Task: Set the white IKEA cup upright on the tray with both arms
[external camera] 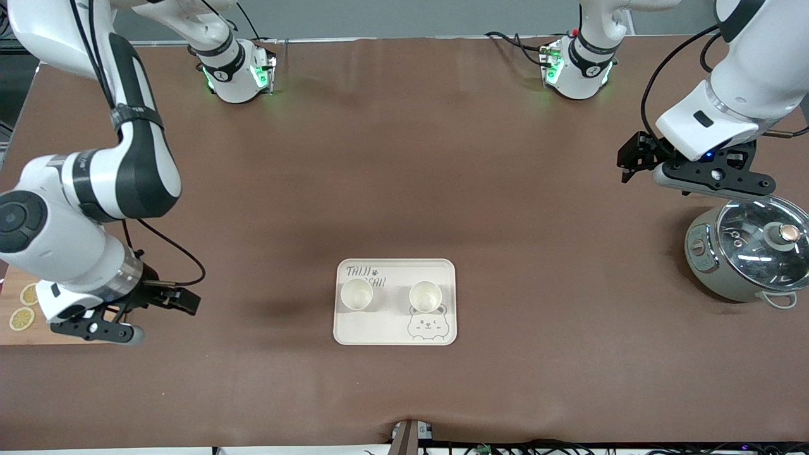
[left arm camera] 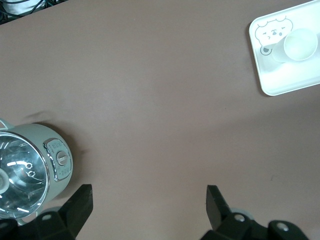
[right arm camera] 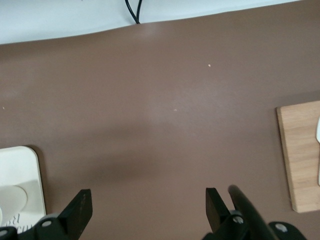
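Observation:
The cream tray [external camera: 373, 330] with the bear print lies in the middle of the table toward the front camera. Two white cups stand upright on it, one [external camera: 356, 294] toward the right arm's end and one [external camera: 425, 296] toward the left arm's end. My right gripper [external camera: 185, 301] is open and empty, over the bare table between the cutting board and the tray. My left gripper [external camera: 629, 163] is open and empty, over the table beside the pot. The left wrist view shows the tray [left arm camera: 286, 80] and one cup [left arm camera: 300, 44]. The right wrist view shows a tray corner [right arm camera: 24, 165].
A metal pot [external camera: 749, 249] with a glass lid stands at the left arm's end, also in the left wrist view [left arm camera: 30, 167]. A wooden cutting board [external camera: 16, 332] with lemon slices lies at the right arm's end and shows in the right wrist view [right arm camera: 300, 155].

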Motion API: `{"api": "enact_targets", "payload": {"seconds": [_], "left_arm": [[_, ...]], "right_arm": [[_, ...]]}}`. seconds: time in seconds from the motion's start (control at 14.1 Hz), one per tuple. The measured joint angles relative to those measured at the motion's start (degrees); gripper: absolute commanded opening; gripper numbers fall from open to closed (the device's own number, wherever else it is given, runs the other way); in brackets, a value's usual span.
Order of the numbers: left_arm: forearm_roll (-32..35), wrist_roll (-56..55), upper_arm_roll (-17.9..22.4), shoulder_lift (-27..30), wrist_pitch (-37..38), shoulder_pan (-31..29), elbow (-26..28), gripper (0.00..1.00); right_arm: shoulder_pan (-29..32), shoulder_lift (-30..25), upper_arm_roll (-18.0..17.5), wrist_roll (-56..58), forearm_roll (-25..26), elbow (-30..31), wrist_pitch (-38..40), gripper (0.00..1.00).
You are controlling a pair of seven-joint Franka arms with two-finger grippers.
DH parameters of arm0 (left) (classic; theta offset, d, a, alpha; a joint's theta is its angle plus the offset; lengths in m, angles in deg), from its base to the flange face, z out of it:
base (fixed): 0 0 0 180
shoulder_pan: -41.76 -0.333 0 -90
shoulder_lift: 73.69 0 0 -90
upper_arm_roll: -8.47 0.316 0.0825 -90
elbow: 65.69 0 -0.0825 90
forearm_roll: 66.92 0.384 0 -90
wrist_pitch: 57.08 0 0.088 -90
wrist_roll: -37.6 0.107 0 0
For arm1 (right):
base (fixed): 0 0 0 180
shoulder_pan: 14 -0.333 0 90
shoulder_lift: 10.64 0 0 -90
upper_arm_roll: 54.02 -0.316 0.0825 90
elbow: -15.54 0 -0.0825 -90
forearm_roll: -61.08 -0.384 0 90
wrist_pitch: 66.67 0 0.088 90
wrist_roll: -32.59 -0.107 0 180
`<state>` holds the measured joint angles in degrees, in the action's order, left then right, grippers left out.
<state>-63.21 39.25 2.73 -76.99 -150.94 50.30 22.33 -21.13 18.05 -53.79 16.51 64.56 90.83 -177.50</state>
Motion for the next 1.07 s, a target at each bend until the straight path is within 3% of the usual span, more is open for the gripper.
{"api": "enact_targets", "payload": {"seconds": [0.78, 1.07], "left_arm": [[-4.52, -0.01, 0.35, -0.84, 0.00, -0.40, -0.25, 1.00], [-4.52, -0.04, 0.36, -0.90, 0.00, -0.41, -0.45, 1.00]], "right_arm": [[7.65, -17.46, -0.03, 12.28, -3.24, 16.43, 0.65, 1.00], [9.35, -22.16, -0.02, 15.00, -3.26, 18.80, 5.75, 1.00]]}}
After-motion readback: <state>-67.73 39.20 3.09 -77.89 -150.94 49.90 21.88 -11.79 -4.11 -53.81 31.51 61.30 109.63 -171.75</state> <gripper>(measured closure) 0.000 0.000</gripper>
